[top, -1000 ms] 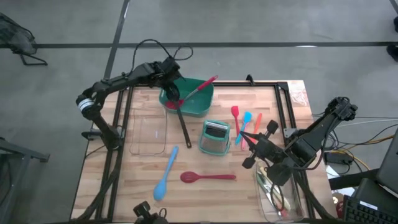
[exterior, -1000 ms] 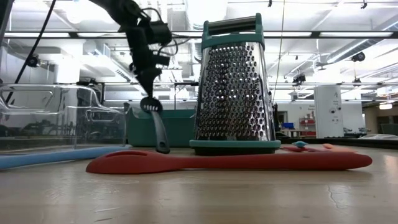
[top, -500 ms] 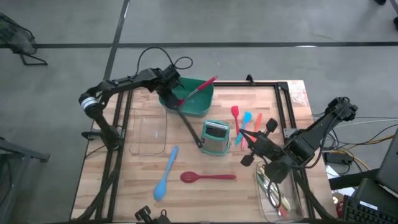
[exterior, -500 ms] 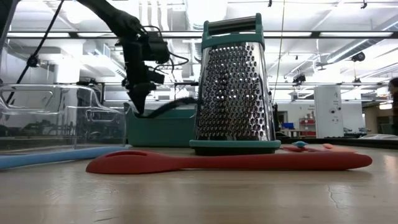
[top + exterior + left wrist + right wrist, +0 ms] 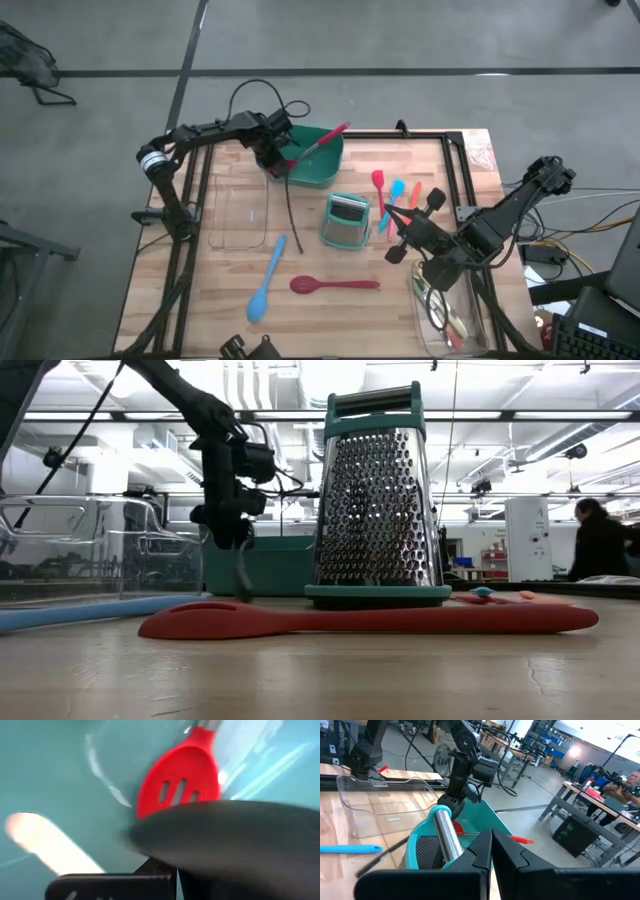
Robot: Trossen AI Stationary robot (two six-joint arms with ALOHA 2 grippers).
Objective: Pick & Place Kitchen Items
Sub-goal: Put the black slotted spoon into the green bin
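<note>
While the left gripper (image 5: 272, 155) stands at the near-left rim of the green plastic tub (image 5: 325, 170), its fingers are clamped shut on the head end of the slim black slotted spoon (image 5: 288, 205). The spoon's long axis runs from the gripper toward 6 o'clock in the high view, its handle trailing down over the wooden table (image 5: 330, 310); in the low view it hangs nearly upright below the gripper (image 5: 228, 525), its lower end at or close to the tabletop (contact cannot be confirmed). The coming move turns on this relation: the spoon's head sits at the tub's edge while its length lies outside the tub, so the handle would have to swing inward to clear the rim.

A red slotted spoon (image 5: 177, 777) already lies inside the tub, directly ahead of the left fingers. The right gripper (image 5: 400, 238) waits, closed and empty, at 3 o'clock of the upright teal-framed metal grater (image 5: 346, 220), beside four small red, blue, pink and orange spatulas (image 5: 397, 192). A long blue spoon (image 5: 266, 280) and a red spoon (image 5: 333, 285) lie at the table's near side, the blue one nearer the left arm.

Motion blur hides the grip itself in the left wrist view.
</note>
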